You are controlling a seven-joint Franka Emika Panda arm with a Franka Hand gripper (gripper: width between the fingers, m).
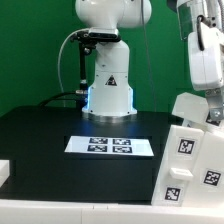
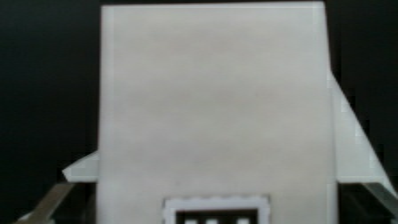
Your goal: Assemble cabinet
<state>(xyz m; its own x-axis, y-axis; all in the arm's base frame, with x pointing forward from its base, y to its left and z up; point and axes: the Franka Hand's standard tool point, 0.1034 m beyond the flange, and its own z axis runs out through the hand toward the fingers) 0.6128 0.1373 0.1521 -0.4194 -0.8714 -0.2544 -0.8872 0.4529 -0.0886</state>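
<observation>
Over at the exterior view's right, the cabinet (image 1: 192, 150) is standing tilted on the black surface (image 1: 45, 135), its top leaning toward that view's right and its tagged faces turning toward the camera. Its long axis is running roughly up and down, slanting a little. The white arm's wrist (image 1: 203, 55) is reaching down onto its upper end — the pincer's fingers are closed on the cabinet, pinching it.

From the wrist view, one broad white panel of the cabinet (image 2: 214, 100) is filling most of the picture, long side running away from the camera, with a black-and-white tag (image 2: 214, 212) at its near end.

Lying flat mid-surface is the marker board (image 1: 110, 146), well apart from the cabinet, and behind it the arm's base (image 1: 108, 85) is standing. Another white piece (image 1: 4, 176) is peeking in at the exterior view's left edge — nothing is crowding the cabinet.
</observation>
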